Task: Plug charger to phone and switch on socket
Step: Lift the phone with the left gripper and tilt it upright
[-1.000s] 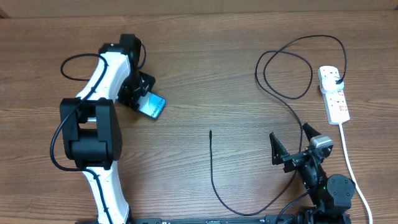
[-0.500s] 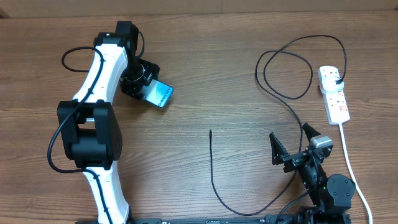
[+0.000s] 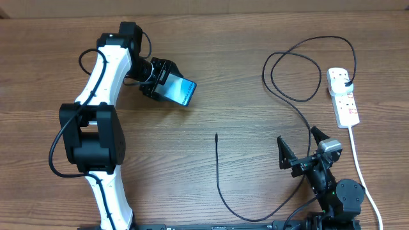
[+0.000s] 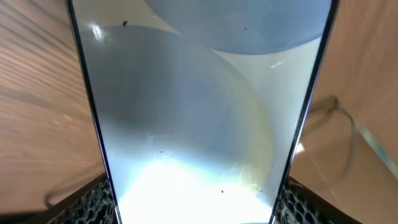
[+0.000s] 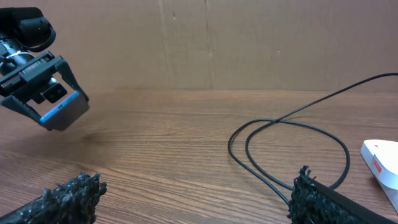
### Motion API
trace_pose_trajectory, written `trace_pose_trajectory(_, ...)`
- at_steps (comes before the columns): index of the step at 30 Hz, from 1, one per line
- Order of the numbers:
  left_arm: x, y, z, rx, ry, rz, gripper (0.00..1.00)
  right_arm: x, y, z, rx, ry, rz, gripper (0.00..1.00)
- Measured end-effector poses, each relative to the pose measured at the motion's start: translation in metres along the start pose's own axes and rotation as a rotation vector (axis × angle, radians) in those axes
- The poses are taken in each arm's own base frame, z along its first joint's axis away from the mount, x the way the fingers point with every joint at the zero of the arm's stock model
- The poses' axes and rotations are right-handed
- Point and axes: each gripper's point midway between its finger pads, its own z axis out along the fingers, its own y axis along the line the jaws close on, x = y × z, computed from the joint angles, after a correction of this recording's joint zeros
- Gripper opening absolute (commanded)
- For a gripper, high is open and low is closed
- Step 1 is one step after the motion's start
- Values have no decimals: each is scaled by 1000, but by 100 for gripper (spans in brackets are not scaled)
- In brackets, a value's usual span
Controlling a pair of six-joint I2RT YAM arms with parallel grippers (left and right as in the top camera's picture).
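Observation:
My left gripper is shut on the phone, holding it above the table at the upper left. The phone's light blue screen fills the left wrist view, and the held phone also shows in the right wrist view. The charger is a thin black cable; its connector tip lies loose at mid-table, and its black plug sits in the socket, a white power strip at the far right. My right gripper is open and empty near the front right, with cable loops lying ahead of it.
The socket's thick white cord runs down the right side past my right arm. A cardboard wall stands behind the table. The black cable loops spread across the upper right.
My left gripper has carried the phone up off the table and to the right, turning it. The right arm, cable and socket have not moved.

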Motion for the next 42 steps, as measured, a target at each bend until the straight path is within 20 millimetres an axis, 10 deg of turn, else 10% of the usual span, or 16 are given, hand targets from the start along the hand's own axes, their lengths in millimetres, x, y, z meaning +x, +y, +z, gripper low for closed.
trace_pose_trajectory(20,70,-30,-18,234,392,182,4,0,0,0,0,0,0,100)
trace_pose_trajectory(42,95,-20,-29,227,526,83,4,0,0,0,0,1,0,100)
